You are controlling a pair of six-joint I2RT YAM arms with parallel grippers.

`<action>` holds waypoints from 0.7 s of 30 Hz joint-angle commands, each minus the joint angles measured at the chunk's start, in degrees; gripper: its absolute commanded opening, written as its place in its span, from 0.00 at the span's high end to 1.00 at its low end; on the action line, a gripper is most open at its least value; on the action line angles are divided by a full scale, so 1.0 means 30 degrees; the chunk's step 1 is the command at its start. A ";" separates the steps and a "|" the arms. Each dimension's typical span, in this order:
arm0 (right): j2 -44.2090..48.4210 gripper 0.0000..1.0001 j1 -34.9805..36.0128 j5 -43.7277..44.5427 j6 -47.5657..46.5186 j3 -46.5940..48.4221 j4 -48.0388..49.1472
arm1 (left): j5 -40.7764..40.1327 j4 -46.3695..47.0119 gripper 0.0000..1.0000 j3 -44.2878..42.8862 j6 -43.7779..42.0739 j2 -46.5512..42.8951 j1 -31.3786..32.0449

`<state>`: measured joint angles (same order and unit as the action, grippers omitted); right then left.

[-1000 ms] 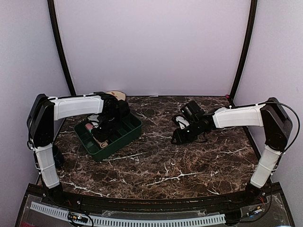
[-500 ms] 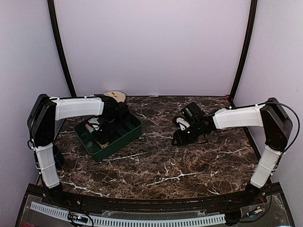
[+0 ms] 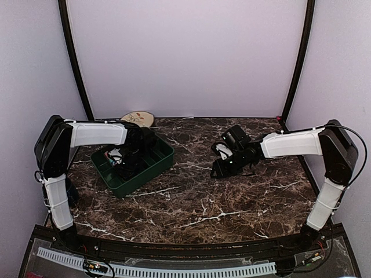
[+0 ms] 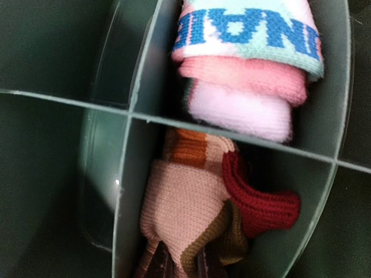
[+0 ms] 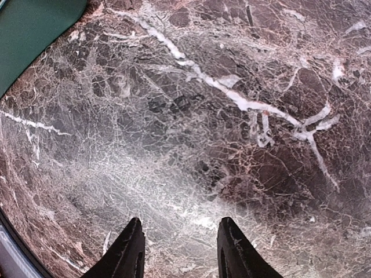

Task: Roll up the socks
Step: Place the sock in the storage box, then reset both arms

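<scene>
In the left wrist view two socks lie rolled in neighbouring compartments of a green tray (image 4: 133,116). The pink sock (image 4: 243,87), with a mint band and blue letters, fills the upper compartment. The tan sock (image 4: 185,202), with brown and orange stripes and a dark red edge, lies in the lower one. My left gripper (image 4: 182,265) is shut on its near end. From above, the left gripper (image 3: 126,167) is down inside the tray (image 3: 148,175) and hides the tan sock. My right gripper (image 5: 181,246) hangs open and empty over bare marble, right of the tray (image 3: 218,169).
A dark marble table (image 3: 203,202) lies between purple walls. A round wooden disc (image 3: 138,117) lies behind the tray at the back edge. Only a corner of the green tray (image 5: 35,29) shows at the upper left of the right wrist view.
My left arm has sunk lower into the tray with the tan sock, now covering it seen from above and uncovering the wooden disc. The right arm has stayed still.
</scene>
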<state>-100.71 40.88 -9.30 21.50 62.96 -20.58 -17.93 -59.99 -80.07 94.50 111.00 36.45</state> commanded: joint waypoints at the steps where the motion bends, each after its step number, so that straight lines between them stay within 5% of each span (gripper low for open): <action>1: 0.0652 0.59 0.0166 0.0205 -0.0083 -0.0075 0.0118 | 0.0276 0.0104 1.00 0.0605 -0.0240 0.0030 -0.0246; 5: 0.0557 0.59 0.0171 0.0207 0.0009 -0.0043 0.0107 | 0.0409 0.0334 0.92 0.0751 -0.0528 0.0057 -0.0284; 9: 0.0338 0.59 0.0215 0.0200 0.0042 0.0276 0.0065 | 0.0219 0.0316 0.54 0.0140 -0.1170 0.0031 -0.0284; 15: -0.0225 0.58 0.0403 0.0204 0.0042 0.0894 -0.0023 | -0.0039 -0.0223 0.40 -0.1138 -0.2026 -0.0011 -0.0284; 21: -0.0630 0.58 0.0573 0.0181 0.0064 0.1717 -0.0078 | -0.0145 -0.0893 0.38 -0.2071 -0.2300 -0.0321 -0.0284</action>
<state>-101.30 41.85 -9.13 21.54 65.54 -21.17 -18.09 -61.49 -84.64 87.96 110.02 35.88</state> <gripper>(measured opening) 0.416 0.615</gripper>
